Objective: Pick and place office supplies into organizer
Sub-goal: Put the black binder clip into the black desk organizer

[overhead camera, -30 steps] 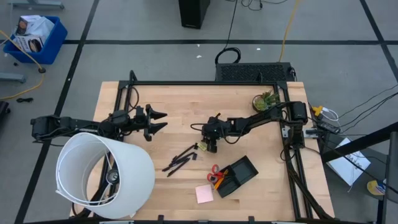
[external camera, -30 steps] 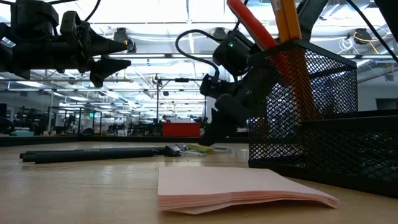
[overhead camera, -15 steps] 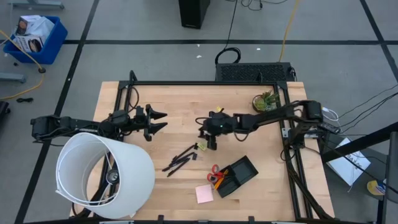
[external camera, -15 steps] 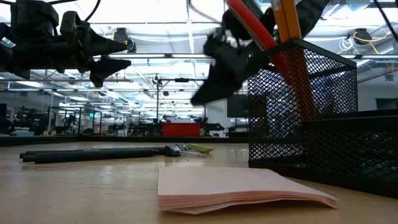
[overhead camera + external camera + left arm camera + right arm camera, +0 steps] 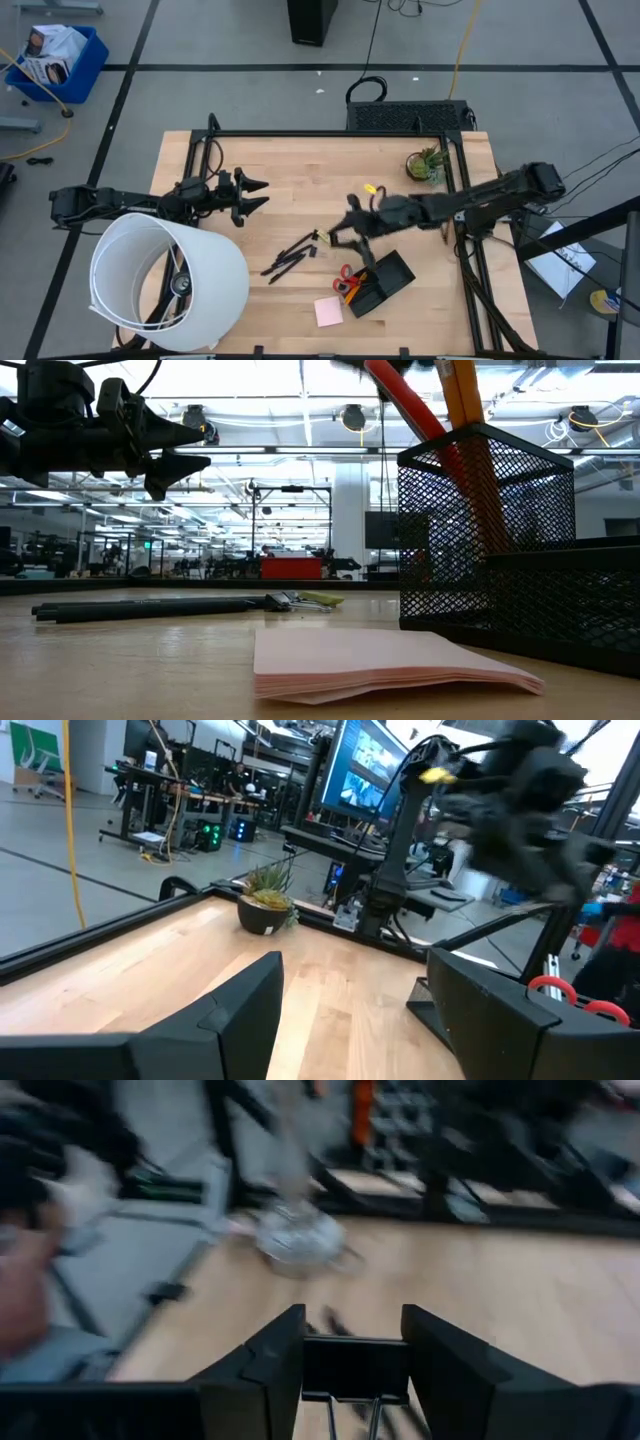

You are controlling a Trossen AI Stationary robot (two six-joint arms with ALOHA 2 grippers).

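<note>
My right gripper [image 5: 350, 240] hangs high over the table's middle, just on the far side of the black mesh organizer [image 5: 381, 283], shut on a small black clip [image 5: 355, 1368]. Red-handled scissors [image 5: 344, 279] and an orange pencil [image 5: 462, 400] stand in the organizer's cup. A pink sticky-note pad [image 5: 328, 312] lies flat beside it. Black pens [image 5: 289, 256] lie on the table left of my right gripper. My left gripper [image 5: 252, 195] waits open over the table's left part, holding nothing. My right gripper pinches the clip's black body [image 5: 355, 1355] between its two fingers [image 5: 262, 1370], one finger on each end of it. The clip's wire handles [image 5: 350, 1415] point back toward the wrist. The clip is lifted clear of the table.
A large white lampshade-like cylinder [image 5: 168, 282] fills the near left corner. A small potted plant [image 5: 426, 162] stands at the far right. A yellow-green item [image 5: 318, 599] lies by the pens' ends. Bare wood lies in the far middle.
My right gripper has risen from just above the table, up out of the low view, carrying the clip. It has swung toward the near edge and the organizer and has tipped from pointing steeply down to nearly level.
</note>
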